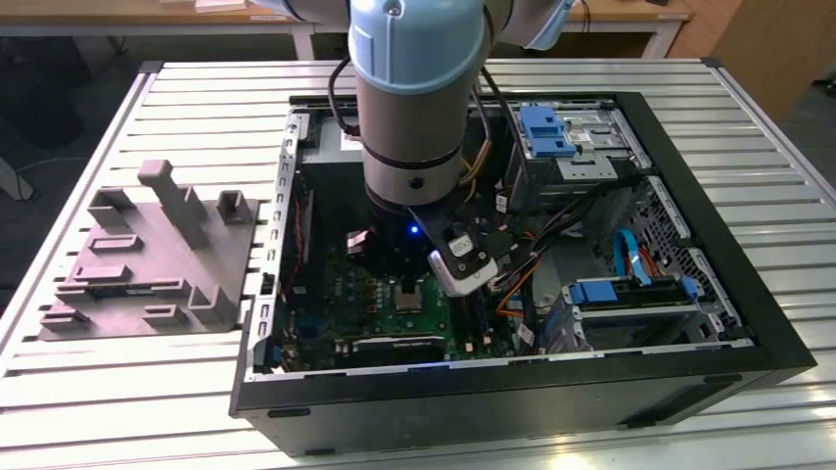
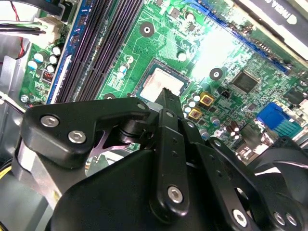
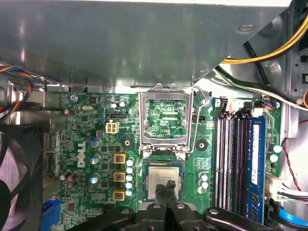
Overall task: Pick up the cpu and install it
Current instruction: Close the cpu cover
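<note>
An open computer case (image 1: 523,392) is set on a slatted tabletop (image 1: 196,98). The arm (image 1: 415,117) is positioned inside it, above the socket (image 3: 163,163) on the green motherboard (image 3: 86,125). The cpu (image 3: 156,179) is seen lying flat inside the socket, with its silvery top facing up and its edges squared with the socket's rim. In the second wrist view the cpu (image 2: 155,85) is seen seated in the same socket.

The claw (image 3: 168,186) is held directly above the socket, over the middle of the cpu. Its two black fingers are drawn together to a narrow point, and nothing is seen gripped between them. Whether the tips touch the cpu's top cannot be told.

The socket's hinged metal frame (image 3: 143,120) is swung open and stands just beside the socket at one end, with a thin lever wire (image 3: 194,125) alongside it. Long memory slots (image 3: 231,159) are laid near the socket on one side. A row of gold-coloured square components (image 3: 119,176) is set near it on the opposite side, and a black fan (image 3: 14,183) is mounted farther out beyond them. Yellow cables (image 3: 260,55) are routed well apart from the socket, past the open frame.

Outside the case, well apart from the socket toward the exterior view's left, a grey moulded fixture (image 1: 144,259) is placed on the tabletop.
</note>
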Motion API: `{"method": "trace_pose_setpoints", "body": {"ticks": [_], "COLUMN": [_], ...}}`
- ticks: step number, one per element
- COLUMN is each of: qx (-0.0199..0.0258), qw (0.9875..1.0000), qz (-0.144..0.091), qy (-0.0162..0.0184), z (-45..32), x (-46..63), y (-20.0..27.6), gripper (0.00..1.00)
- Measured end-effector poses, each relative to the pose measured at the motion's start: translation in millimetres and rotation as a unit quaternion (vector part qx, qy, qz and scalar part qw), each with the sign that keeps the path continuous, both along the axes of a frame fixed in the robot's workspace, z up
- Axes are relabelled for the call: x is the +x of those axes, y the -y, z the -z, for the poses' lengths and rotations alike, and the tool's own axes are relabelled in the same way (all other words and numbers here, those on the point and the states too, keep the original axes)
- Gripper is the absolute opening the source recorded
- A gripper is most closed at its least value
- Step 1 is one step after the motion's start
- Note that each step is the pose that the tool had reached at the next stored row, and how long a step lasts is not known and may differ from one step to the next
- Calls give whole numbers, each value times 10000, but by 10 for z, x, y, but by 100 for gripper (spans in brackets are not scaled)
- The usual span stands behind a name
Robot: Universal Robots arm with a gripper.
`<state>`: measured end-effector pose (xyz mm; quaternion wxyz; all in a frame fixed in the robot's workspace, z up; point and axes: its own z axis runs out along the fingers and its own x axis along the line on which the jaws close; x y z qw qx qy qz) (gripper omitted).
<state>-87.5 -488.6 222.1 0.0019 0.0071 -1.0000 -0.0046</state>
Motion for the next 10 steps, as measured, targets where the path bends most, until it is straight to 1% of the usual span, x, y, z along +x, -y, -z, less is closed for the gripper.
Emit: {"method": "trace_pose_setpoints", "body": {"ticks": [3, 8, 9, 10], "qx": [2, 1, 2, 3], "qw": [10000, 10000, 10000, 10000], "qz": [0, 0, 0, -11], "qy": [1, 1, 1, 7], "z": [-64, -263, -284, -285], "x": [0, 0, 0, -1], "y": [0, -1, 0, -1], "gripper": [11, 11, 11, 11]}}
